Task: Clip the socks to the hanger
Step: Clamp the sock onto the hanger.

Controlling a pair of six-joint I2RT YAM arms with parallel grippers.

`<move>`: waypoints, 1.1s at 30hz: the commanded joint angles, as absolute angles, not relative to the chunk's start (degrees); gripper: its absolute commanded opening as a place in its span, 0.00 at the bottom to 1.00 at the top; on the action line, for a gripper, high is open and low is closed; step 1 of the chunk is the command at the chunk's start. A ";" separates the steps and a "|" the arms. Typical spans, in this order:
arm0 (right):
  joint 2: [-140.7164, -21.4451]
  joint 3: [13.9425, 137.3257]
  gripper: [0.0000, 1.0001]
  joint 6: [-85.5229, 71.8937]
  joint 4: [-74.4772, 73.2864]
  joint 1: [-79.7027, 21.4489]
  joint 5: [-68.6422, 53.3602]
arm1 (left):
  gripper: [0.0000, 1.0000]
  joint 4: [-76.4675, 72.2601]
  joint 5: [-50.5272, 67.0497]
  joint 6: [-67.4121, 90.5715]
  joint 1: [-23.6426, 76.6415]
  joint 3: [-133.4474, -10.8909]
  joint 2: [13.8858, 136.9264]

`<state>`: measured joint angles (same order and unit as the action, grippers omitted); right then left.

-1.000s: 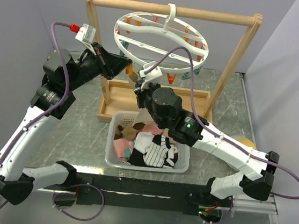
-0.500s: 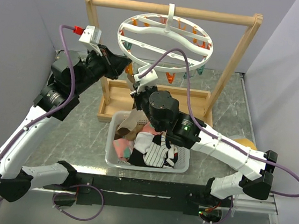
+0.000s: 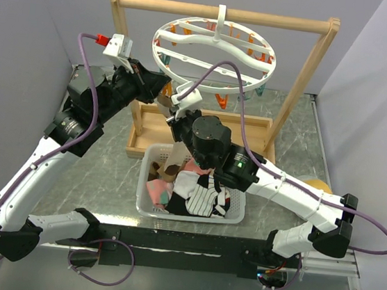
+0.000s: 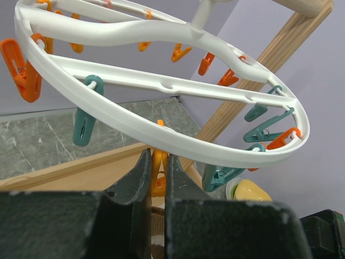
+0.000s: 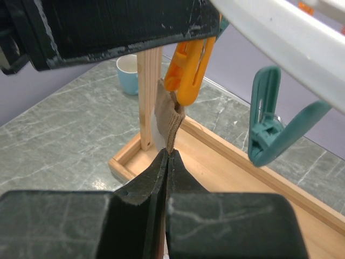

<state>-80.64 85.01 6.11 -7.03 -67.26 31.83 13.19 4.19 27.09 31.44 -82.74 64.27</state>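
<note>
Grey surface (image 5: 59, 135) beneath: my right jaws pinch brown sock (image 5: 166, 124), upright, directly above them, meeting orange peg (image 5: 190, 65) my left jaws squeeze.

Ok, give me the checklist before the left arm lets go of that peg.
1. Left fingers clamped on the orange peg: ok.
2. Right fingers shut on the brown sock: ok.
3. Sock's top edge reaches the peg's tips: ok.
4. Sock actually between the peg's tips: cannot tell.
5. Hanger hooked on the wooden rail: ok.
</note>
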 commanded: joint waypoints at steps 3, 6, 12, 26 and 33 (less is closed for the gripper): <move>-81.65 88.86 0.00 6.59 -5.27 -67.59 30.50 | 0.01 10.72 4.74 26.72 31.64 -82.71 63.81; -81.74 89.21 0.00 6.15 -5.71 -67.59 28.57 | 0.01 10.46 5.97 26.54 31.64 -82.44 63.63; -80.17 87.46 0.00 3.35 -4.93 -66.80 23.92 | 0.01 9.49 8.70 25.76 31.64 -81.13 62.49; -75.15 81.91 0.00 0.53 -4.57 -64.16 24.69 | 0.01 9.23 7.21 24.35 31.64 -81.03 61.96; -74.89 82.09 0.00 2.02 -5.97 -64.25 26.45 | 0.01 9.40 6.77 24.08 31.73 -81.56 62.31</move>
